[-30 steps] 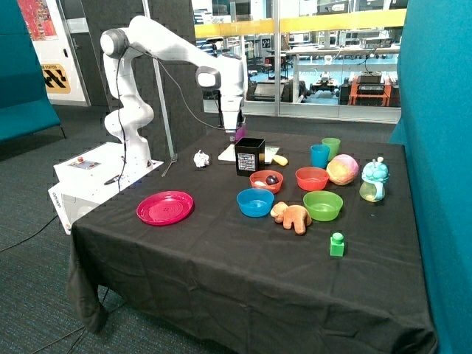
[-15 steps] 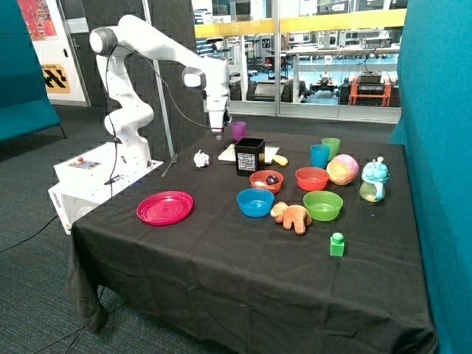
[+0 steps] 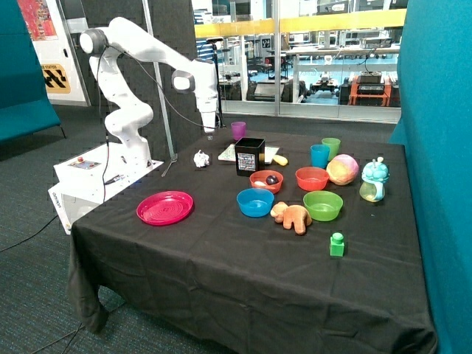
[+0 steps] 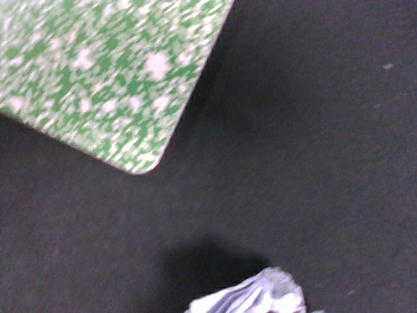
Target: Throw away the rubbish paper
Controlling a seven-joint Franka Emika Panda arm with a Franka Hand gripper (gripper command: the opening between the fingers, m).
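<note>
One ball of rubbish paper (image 3: 201, 158) lies on the black tablecloth near the table's back edge, between the robot's base and the flat speckled sheet (image 3: 231, 153). My gripper (image 3: 210, 133) hangs in the air just above and slightly behind it, not touching. In the wrist view the crumpled white paper (image 4: 251, 297) shows partly at the picture's edge, with a corner of the green-and-white speckled sheet (image 4: 98, 72) close by. A black square box (image 3: 250, 155), open at the top, stands beside the sheet, away from the gripper.
A purple cup (image 3: 238, 130) stands behind the box. A pink plate (image 3: 165, 207), blue (image 3: 255, 202), red (image 3: 312, 178) and green (image 3: 323, 205) bowls, a plush toy (image 3: 292, 216), cups, a ball and a green block (image 3: 337, 244) are spread over the table.
The arm has swung away from above the black box towards the robot's base and now hangs over the paper ball. The objects on the table have not moved.
</note>
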